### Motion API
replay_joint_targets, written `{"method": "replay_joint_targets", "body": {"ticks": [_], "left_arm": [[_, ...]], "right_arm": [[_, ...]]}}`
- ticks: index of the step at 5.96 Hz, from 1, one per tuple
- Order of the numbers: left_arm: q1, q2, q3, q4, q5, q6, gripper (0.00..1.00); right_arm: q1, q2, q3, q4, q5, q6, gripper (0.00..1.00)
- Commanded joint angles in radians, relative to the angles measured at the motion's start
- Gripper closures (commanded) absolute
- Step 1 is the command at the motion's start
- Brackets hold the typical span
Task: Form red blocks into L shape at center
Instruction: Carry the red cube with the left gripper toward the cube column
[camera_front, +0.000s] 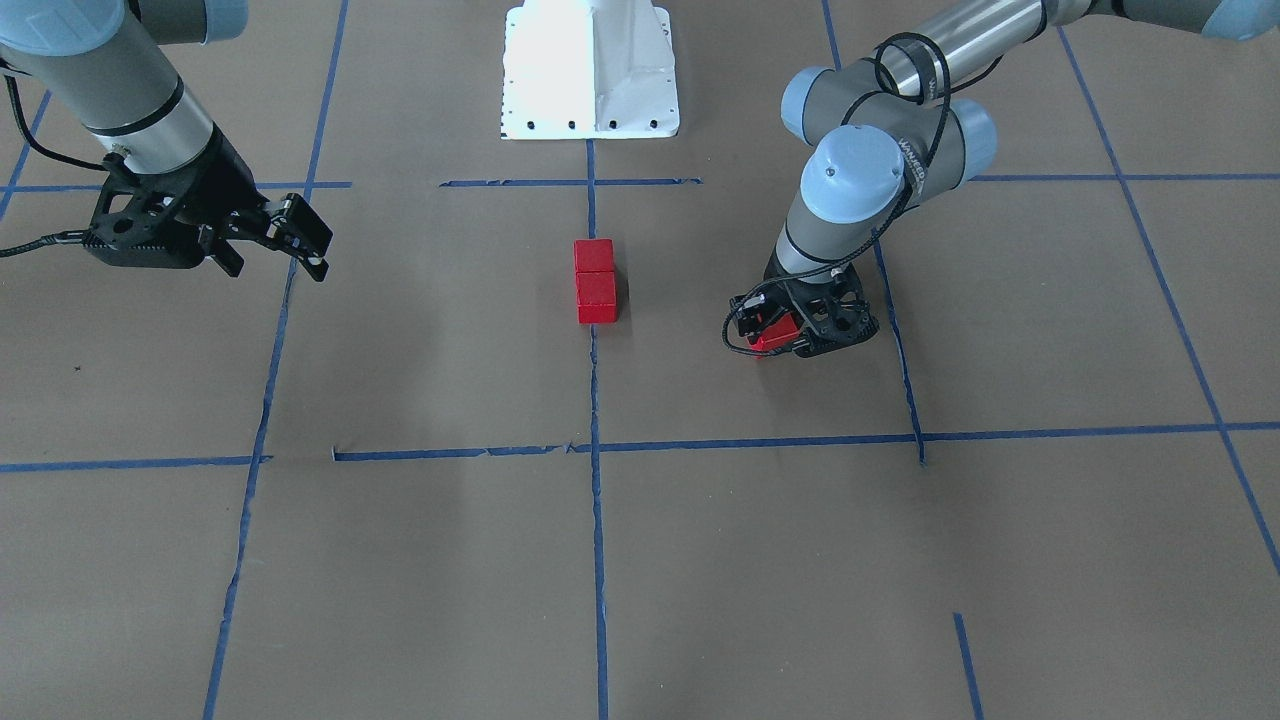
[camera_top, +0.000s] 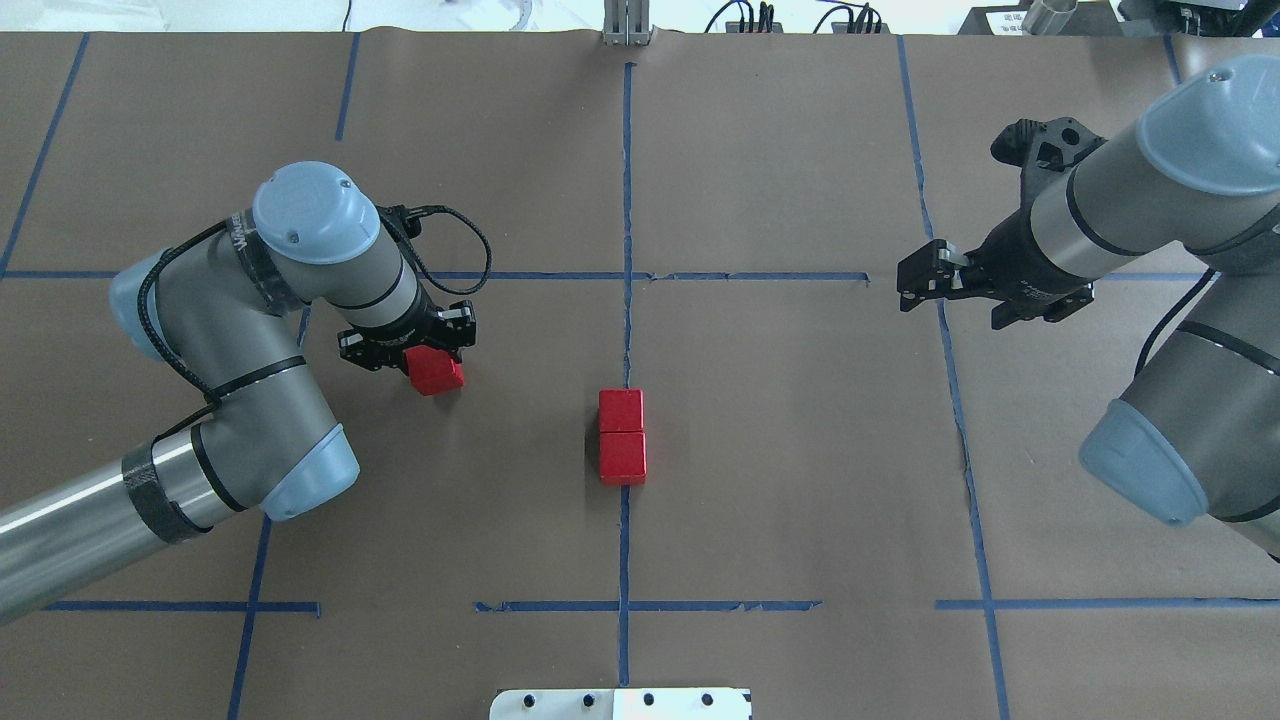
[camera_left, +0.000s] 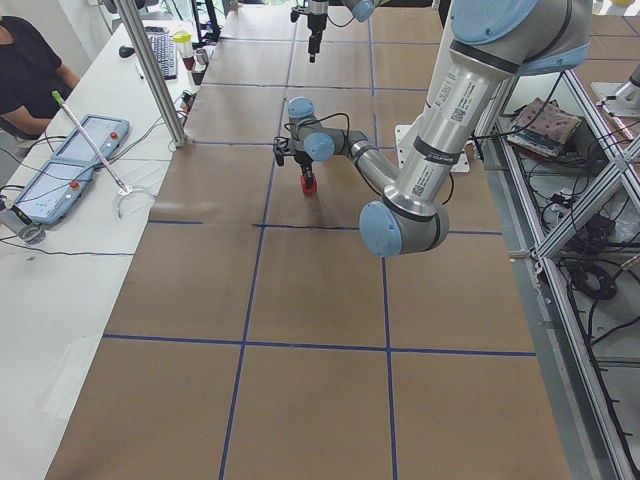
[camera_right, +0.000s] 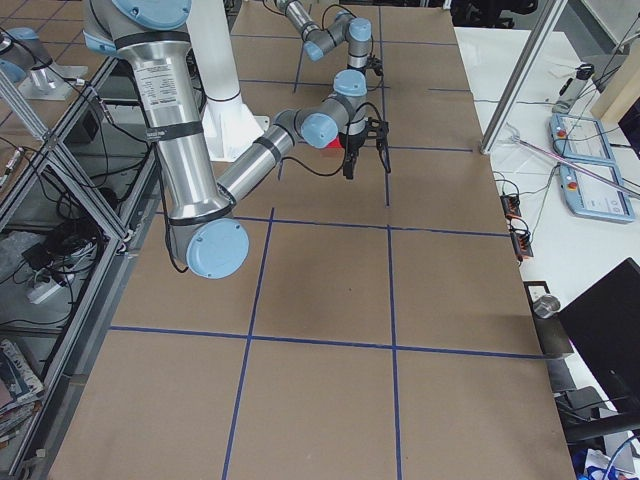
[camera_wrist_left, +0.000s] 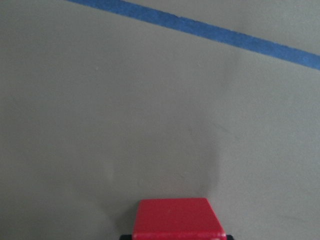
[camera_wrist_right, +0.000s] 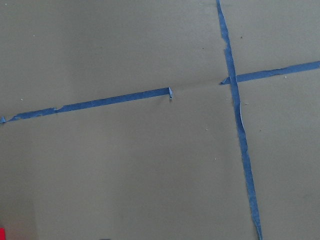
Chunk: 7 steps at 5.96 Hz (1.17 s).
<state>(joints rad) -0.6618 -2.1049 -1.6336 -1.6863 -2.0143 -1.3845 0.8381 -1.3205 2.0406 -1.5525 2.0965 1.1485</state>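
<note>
Two red blocks (camera_top: 622, 410) (camera_top: 623, 457) lie touching, end to end, on the vertical blue tape line (camera_top: 626, 300) in the center cell (camera_top: 760, 440). They also show in the front-facing view (camera_front: 594, 256) (camera_front: 597, 298). My left gripper (camera_top: 425, 362) is closing on the third red block (camera_top: 437, 374), low over the paper at the left side of the cell. That block fills the bottom of the left wrist view (camera_wrist_left: 177, 219). My right gripper (camera_top: 915, 280) is open and empty, above the cell's far right corner.
The white robot base (camera_front: 590, 70) stands at the table's edge on the near side of the center cell. Blue tape lines (camera_top: 750, 276) divide the brown paper into a grid. An operator sits at a side desk (camera_left: 60, 170) with pendants and cables.
</note>
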Motion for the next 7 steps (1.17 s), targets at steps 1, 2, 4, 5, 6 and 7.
{"method": "replay_joint_targets", "body": {"ticks": [1, 2, 4, 5, 6, 7], "left_arm": [[-0.018, -0.056, -0.075, 0.121, 0.015, -0.246, 1.00], [-0.016, -0.060, -0.103, 0.132, 0.016, -0.480, 1.00], [0.072, -0.110, -0.104, 0.205, 0.072, -0.915, 1.00], [0.074, -0.115, -0.115, 0.218, 0.068, -1.103, 1.00], [0.100, -0.135, -0.095, 0.212, 0.066, -1.231, 1.00], [0.135, -0.133, -0.091, 0.165, 0.071, -1.261, 1.00]], "right_arm": [[0.001, -0.009, 0.006, 0.002, -0.004, -0.001, 0.00], [0.001, -0.011, 0.006, 0.002, -0.004, -0.001, 0.00], [0.001, -0.016, 0.010, 0.002, -0.004, -0.001, 0.00], [0.001, -0.016, 0.010, 0.002, -0.004, -0.001, 0.00], [-0.001, -0.016, 0.012, 0.002, -0.004, 0.000, 0.00], [-0.002, -0.014, 0.010, 0.002, -0.004, 0.002, 0.00]]}}
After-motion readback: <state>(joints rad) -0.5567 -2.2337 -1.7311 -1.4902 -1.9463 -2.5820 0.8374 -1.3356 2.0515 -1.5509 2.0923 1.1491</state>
